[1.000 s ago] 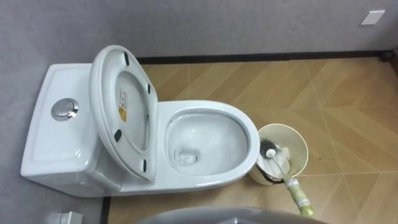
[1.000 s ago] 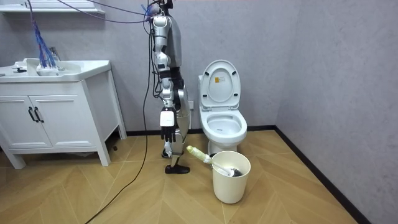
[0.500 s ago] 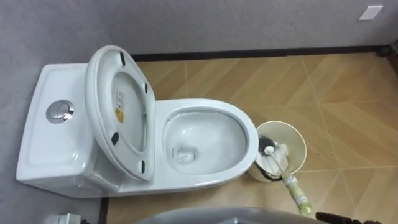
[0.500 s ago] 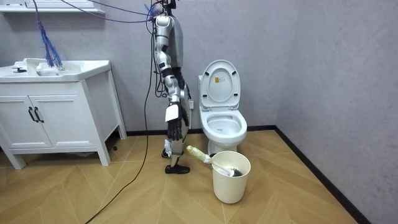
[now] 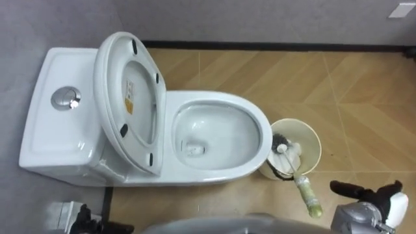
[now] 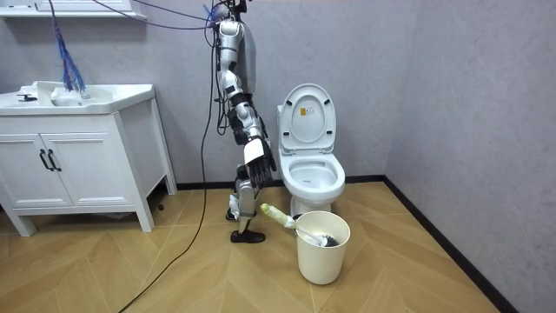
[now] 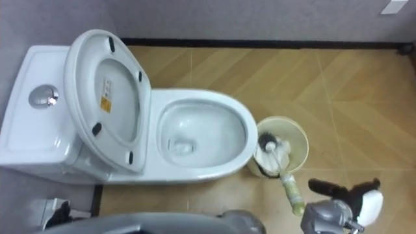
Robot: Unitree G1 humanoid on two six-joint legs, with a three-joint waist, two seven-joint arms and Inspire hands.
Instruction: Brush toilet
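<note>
Wooden floor (image 5: 364,97), toilet brush (image 5: 307,197) in bucket (image 5: 313,142), right robot hand (image 5: 364,194) near its handle, outstretched, empty.

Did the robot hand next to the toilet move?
Yes. The right robot hand rose from beside the robot's leg, up and toward the toilet.

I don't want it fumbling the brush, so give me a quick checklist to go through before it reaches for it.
1. Toilet lid raised, bowl open: ok.
2. Brush standing in bucket, handle leaning out toward the robot: ok.
3. Right hand open and empty: ok.
4. Right hand on the handle: not ok, it is apart, to the handle's right.
5. Left hand free: cannot tell, barely seen at the lower left.
</note>
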